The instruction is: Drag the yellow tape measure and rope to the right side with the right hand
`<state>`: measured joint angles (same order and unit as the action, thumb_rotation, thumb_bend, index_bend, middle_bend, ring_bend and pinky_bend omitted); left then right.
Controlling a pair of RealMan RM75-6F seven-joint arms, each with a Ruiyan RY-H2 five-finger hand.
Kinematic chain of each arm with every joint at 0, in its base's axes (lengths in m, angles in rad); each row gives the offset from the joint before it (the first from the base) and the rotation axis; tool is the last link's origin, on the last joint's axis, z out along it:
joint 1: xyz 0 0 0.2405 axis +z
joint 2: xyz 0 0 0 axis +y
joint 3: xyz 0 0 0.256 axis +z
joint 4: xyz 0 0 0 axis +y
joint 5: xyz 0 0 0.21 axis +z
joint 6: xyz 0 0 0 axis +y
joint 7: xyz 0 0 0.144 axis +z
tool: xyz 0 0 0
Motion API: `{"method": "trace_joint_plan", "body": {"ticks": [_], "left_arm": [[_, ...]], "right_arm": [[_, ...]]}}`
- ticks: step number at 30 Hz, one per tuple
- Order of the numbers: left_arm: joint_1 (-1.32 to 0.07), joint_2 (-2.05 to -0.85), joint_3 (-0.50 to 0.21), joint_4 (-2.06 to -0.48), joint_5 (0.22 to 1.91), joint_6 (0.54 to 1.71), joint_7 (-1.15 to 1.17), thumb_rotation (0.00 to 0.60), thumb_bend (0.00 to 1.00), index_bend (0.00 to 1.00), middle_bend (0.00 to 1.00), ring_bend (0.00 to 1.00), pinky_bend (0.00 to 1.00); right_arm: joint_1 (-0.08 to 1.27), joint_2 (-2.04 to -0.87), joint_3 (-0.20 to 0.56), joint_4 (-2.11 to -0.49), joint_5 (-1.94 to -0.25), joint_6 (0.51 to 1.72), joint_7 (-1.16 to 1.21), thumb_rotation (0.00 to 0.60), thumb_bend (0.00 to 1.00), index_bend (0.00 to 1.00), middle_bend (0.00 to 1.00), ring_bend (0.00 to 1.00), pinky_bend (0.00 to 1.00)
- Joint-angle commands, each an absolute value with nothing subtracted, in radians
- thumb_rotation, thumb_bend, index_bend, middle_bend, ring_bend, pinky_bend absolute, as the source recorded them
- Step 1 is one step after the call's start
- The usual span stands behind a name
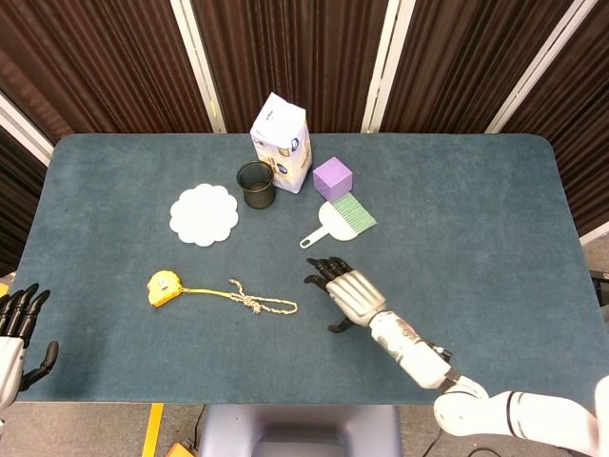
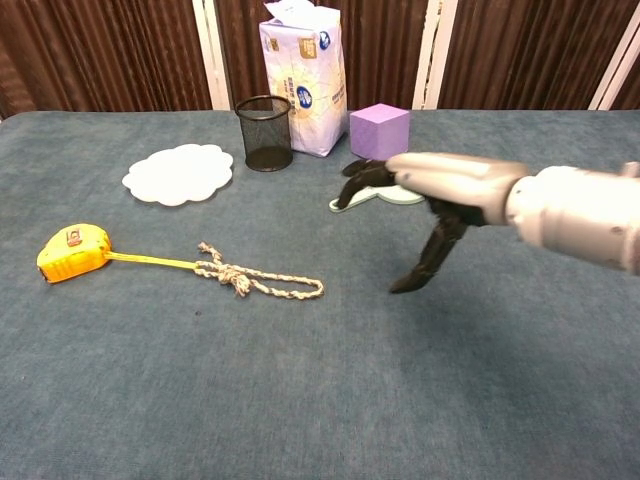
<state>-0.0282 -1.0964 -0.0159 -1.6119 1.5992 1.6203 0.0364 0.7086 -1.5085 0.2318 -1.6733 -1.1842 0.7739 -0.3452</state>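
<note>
Head view: right hand (image 1: 344, 289) hovers open above the table (image 1: 457, 219), fingers spread, holding nothing, just right of the rope (image 1: 259, 303)
Rope lies loose, knotted to the tape strip of the yellow tape measure (image 1: 164, 288), which sits farther left of it; brush (image 1: 341, 219), purple cube (image 1: 332, 178), black cup (image 1: 255, 184), white bag (image 1: 282, 143) and doily (image 1: 204, 214) lie beyond the rope; left hand (image 1: 15, 328), fingers apart and empty, hovers at the near edge, well left of the rope
</note>
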Motion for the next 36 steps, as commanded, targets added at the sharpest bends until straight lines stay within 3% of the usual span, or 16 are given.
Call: {"method": "trace_joint_plan", "body": {"ticks": [1, 7, 23, 36], "left_arm": [[-0.030, -1.095, -0.018, -1.615, 1.598, 1.617, 0.039, 0.600, 0.47, 0.04, 0.00, 0.00, 0.07], [-0.027, -1.093, -0.019, -1.611, 1.599, 1.621, 0.029, 0.600, 0.47, 0.04, 0.00, 0.00, 0.07], [-0.021, -1.087, -0.026, -1.607, 1.587, 1.624, 0.007, 0.600, 0.47, 0.04, 0.00, 0.00, 0.07], [-0.018, -1.076, -0.030, -1.604, 1.583, 1.627, -0.023, 0.600, 0.47, 0.04, 0.00, 0.00, 0.07]], "right_arm": [[0.748, -1.549, 0.226, -1.646, -1.154, 0.757, -0.377, 0.600, 0.09, 0.33, 0.00, 0.00, 0.00], [0.797, -1.605, 0.213, -1.602, -1.104, 0.755, -0.408, 0.600, 0.14, 0.38, 0.00, 0.00, 0.00], [0.866, -1.700, 0.191, -1.465, -1.057, 0.752, -0.390, 0.600, 0.42, 0.49, 0.00, 0.00, 0.00], [0.896, -1.739, 0.165, -1.400, -1.045, 0.756, -0.395, 0.600, 0.43, 0.52, 0.00, 0.00, 0.00]]}}
